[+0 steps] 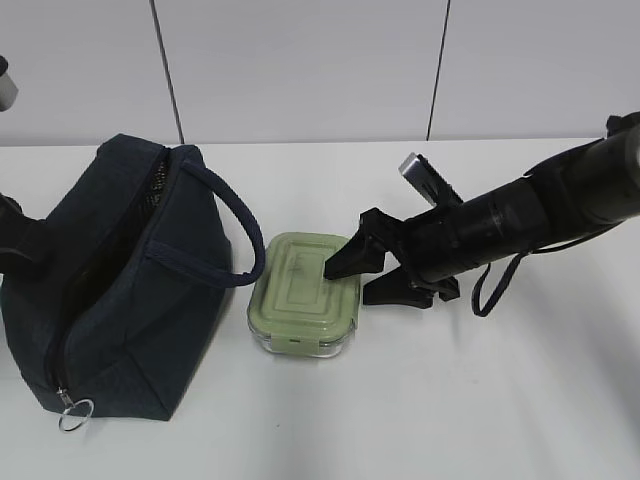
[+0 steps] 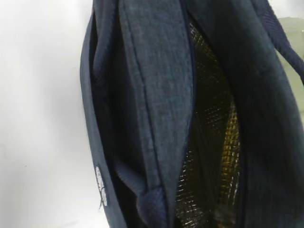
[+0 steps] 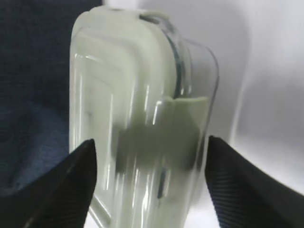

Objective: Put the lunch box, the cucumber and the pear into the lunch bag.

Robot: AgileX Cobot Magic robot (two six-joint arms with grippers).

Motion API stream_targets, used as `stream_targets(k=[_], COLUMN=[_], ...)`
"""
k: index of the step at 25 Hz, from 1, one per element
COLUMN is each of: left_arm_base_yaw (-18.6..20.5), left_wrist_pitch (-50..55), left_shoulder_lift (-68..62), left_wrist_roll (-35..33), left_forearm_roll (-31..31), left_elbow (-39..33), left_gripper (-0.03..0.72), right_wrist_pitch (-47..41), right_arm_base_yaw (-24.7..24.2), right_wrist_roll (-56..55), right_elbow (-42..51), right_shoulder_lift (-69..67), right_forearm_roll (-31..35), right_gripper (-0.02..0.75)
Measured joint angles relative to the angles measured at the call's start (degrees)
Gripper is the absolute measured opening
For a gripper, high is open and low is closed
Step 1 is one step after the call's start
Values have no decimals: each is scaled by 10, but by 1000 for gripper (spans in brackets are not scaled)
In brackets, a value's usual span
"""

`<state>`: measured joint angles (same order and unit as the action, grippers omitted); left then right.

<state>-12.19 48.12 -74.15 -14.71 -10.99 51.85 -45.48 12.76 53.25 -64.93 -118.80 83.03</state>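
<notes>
Your right pincer (image 1: 368,272) stands wide, one finger over the lunch box (image 1: 303,292) lid, the other on the table (image 1: 480,400) at its 3 o'clock side. The box sits beside the lunch bag (image 1: 110,280), at its 3 o'clock. Your left pincer is closed, partly in view by the bag.

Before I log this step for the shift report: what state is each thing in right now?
lunch bag: upright on the table, top unzipped, lining showing.
lunch box: lid on, beside the bag, not lifted.
right gripper: open, one finger over the lid, the other off its right edge.
left gripper: shut, partly in view by the bag.
</notes>
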Motion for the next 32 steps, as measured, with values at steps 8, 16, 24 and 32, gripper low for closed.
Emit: stream_targets(k=[8,16,24,32], left_arm_base_yaw=[0,0,0,0], left_wrist_pitch=[0,1,1,1], left_shoulder_lift=[0,0,0,0], left_wrist_roll=[0,0,0,0], left_forearm_roll=[3,8,9,9], left_elbow=[0,0,1,1], left_gripper=[-15,-15,-15,-15], right_wrist_pitch=[-30,-41,-3,-55], right_arm_base_yaw=[0,-1,-18,-14], right_wrist_roll=[40,51,47,-99], right_elbow=[0,0,-1,-111], right_shoulder_lift=[-36,-35,94,164], right_forearm_roll=[52,59,-8,-106], right_gripper=[531,363,363,363])
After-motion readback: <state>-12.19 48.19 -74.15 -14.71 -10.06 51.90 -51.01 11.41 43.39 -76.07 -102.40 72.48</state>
